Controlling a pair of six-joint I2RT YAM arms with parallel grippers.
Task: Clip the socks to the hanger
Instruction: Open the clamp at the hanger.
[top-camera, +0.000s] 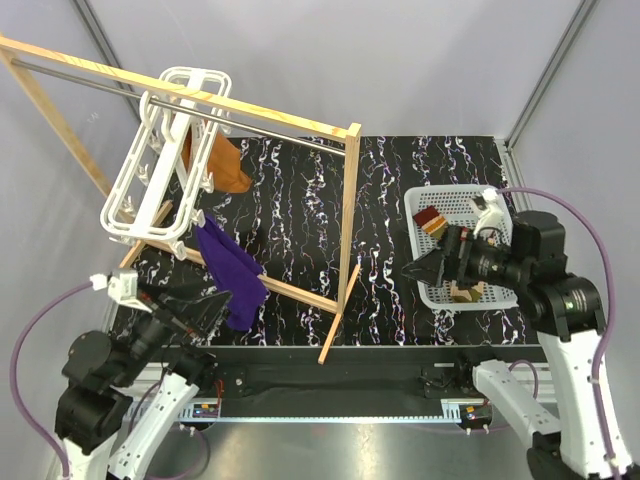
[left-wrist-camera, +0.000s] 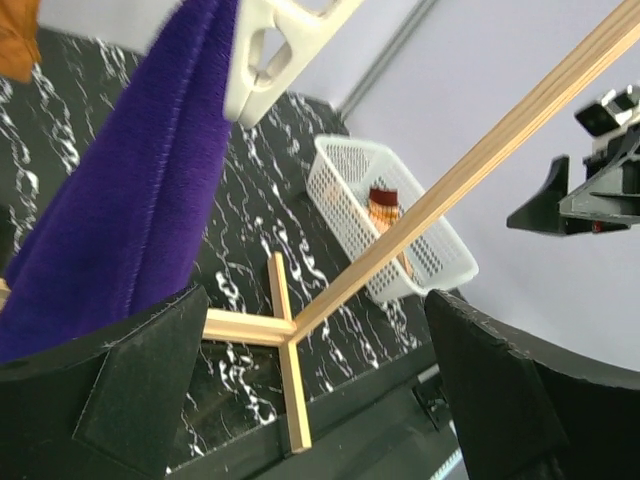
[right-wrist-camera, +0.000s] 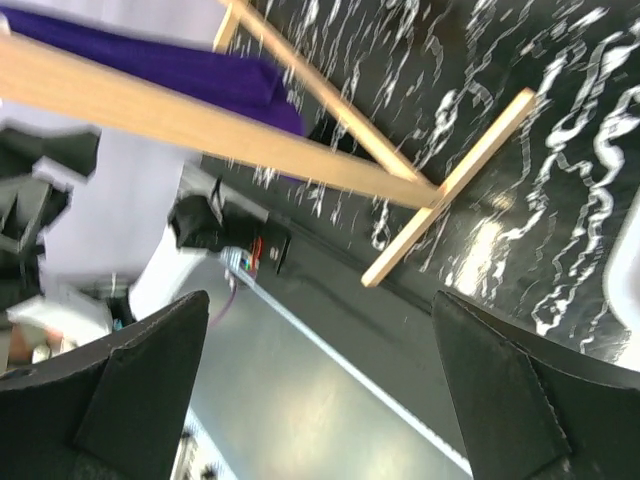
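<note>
Socks (top-camera: 432, 220) sit bunched in the far-left corner of the white basket (top-camera: 437, 297), too folded up to show which way their length runs. The right gripper (top-camera: 425, 268) hovers at the basket's left rim, jaws wide apart and empty, pointing away from the basket, so the socks lie just behind and beside its fingers. The left gripper (top-camera: 205, 305), also spread and empty, is well off to the basket's left by the purple cloth (top-camera: 232, 270), under the hanger (top-camera: 150, 170). The right arm looks nearer.
</note>
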